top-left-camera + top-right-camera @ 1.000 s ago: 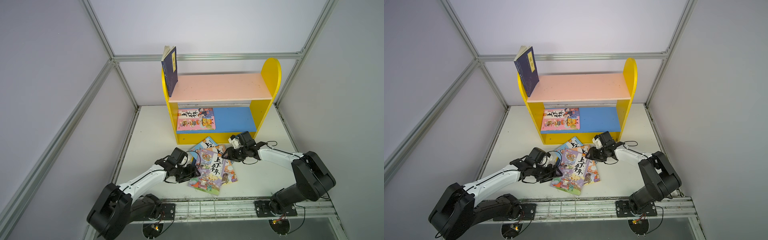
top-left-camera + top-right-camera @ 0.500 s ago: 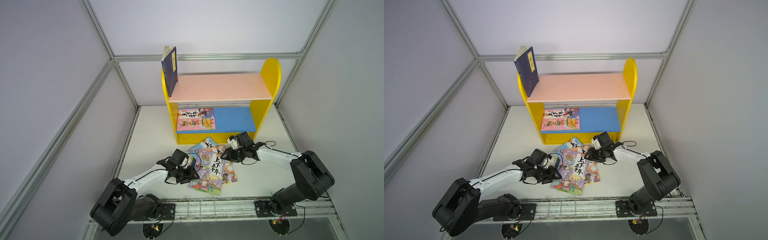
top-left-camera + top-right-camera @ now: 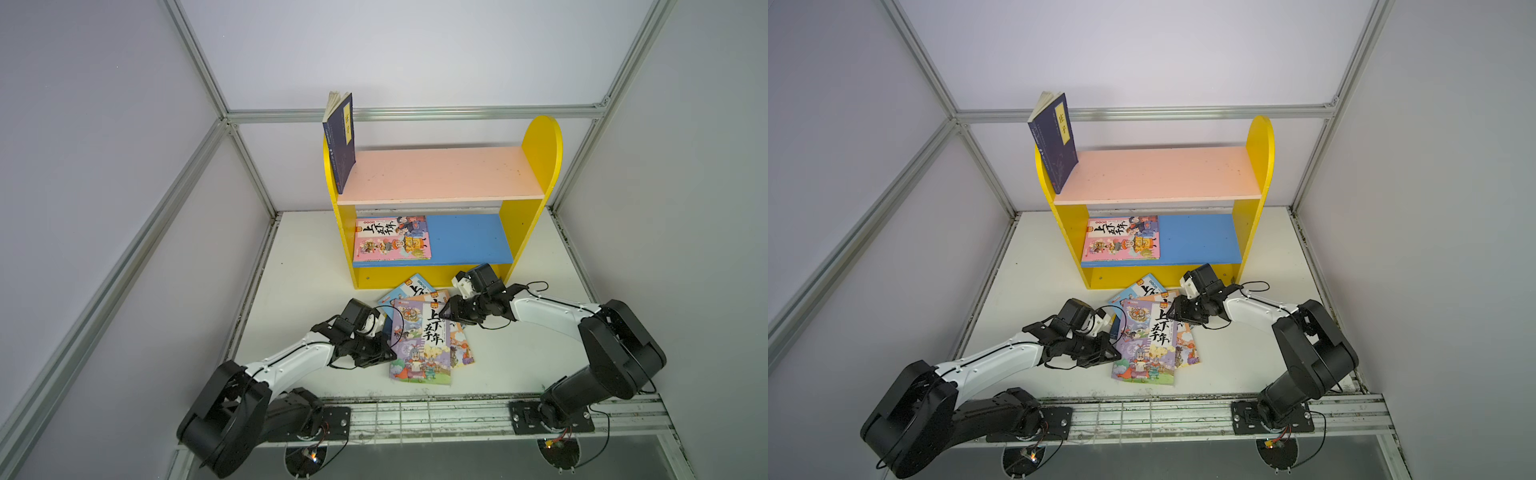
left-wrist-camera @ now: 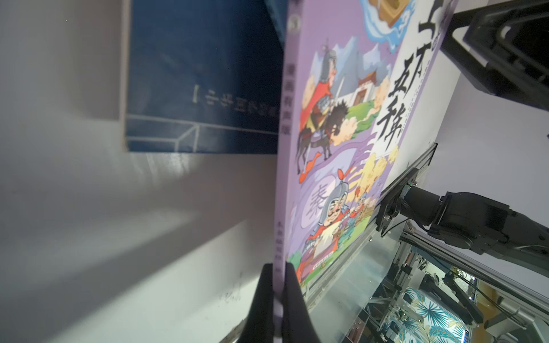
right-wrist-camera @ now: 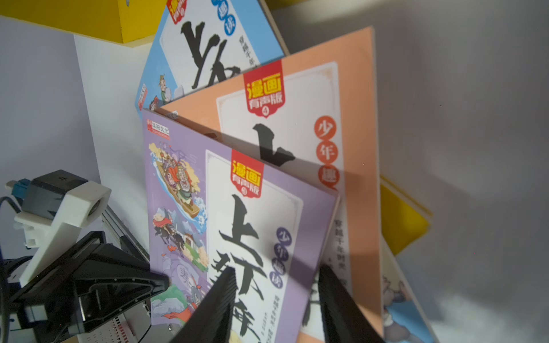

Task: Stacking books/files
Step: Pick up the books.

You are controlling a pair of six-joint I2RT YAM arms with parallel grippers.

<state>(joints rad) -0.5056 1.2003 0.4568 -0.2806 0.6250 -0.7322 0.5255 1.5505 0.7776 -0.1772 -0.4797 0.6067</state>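
A purple book (image 3: pixel 422 340) (image 3: pixel 1148 340) tops a loose pile on the table, over an orange book (image 3: pixel 459 347) and a light blue book (image 3: pixel 409 289). My left gripper (image 3: pixel 390 356) (image 4: pixel 278 285) is shut on the purple book's spine edge (image 4: pixel 280 178). My right gripper (image 3: pixel 446 311) (image 5: pixel 276 297) is open above the purple book's far corner, one finger over purple, the other over orange (image 5: pixel 350 118). A navy book (image 4: pixel 202 89) and a yellow book (image 5: pixel 401 219) lie under the pile. A pink book (image 3: pixel 392 237) lies flat on the lower shelf.
The yellow bookshelf (image 3: pixel 540 145) stands behind the pile, with a pink top board (image 3: pixel 440 174) and a blue lower board (image 3: pixel 469 241). Another navy book (image 3: pixel 340 139) leans upright at its left end. Frame posts and white walls enclose the table (image 3: pixel 299 270).
My left gripper has closed onto the purple book's spine edge. The right gripper has barely moved and keeps the same opening.
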